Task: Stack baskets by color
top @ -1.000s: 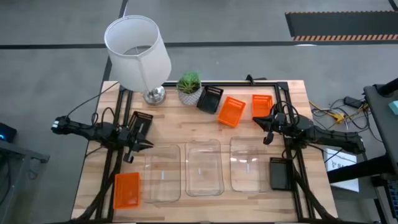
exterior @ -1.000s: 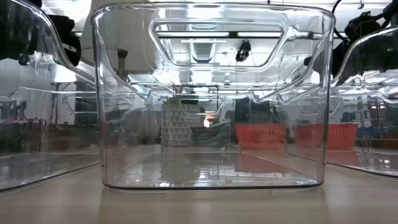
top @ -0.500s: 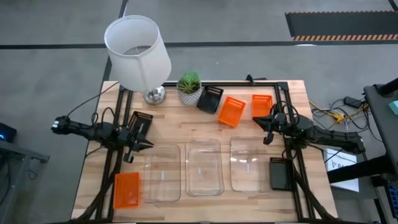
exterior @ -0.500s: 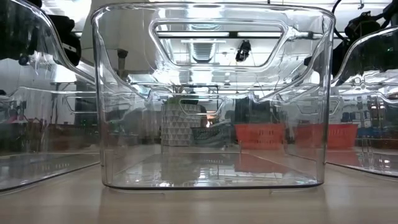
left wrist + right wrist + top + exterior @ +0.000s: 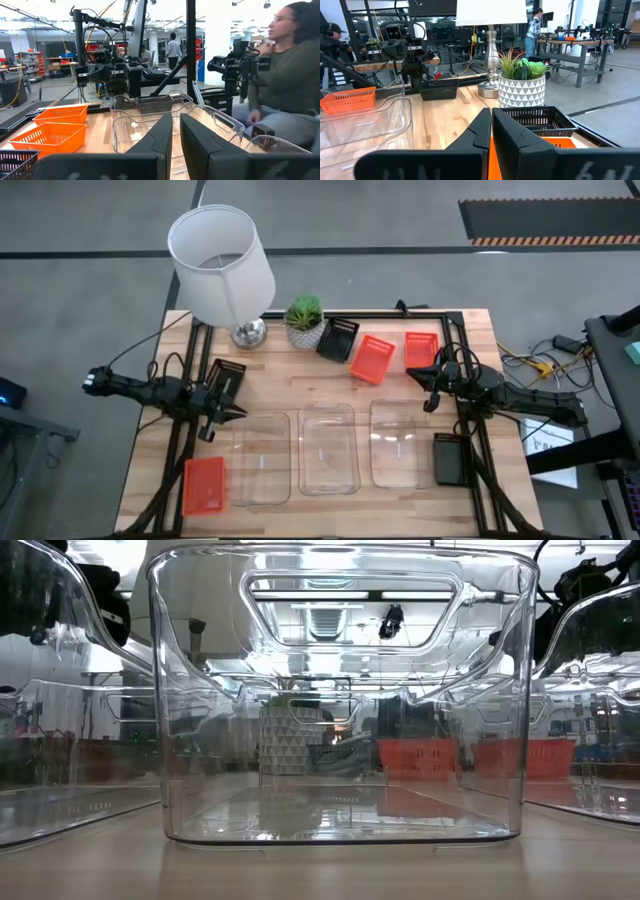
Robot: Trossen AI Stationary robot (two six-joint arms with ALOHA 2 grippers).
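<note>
Nothing has moved since a second ago: our left tool (image 5: 218, 415) and right tool (image 5: 432, 387) hover clenched and empty, so nine baskets (image 5: 328, 448) remain unstacked.

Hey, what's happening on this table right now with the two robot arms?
Nothing is being handled yet. Both arms wait over the wooden table, the left tool and the right tool shut and empty. Three clear plastic baskets sit side by side near the front edge. Three orange mesh baskets and three black baskets lie scattered around them, none stacked. A white lamp and a potted plant stand at the back.
</note>
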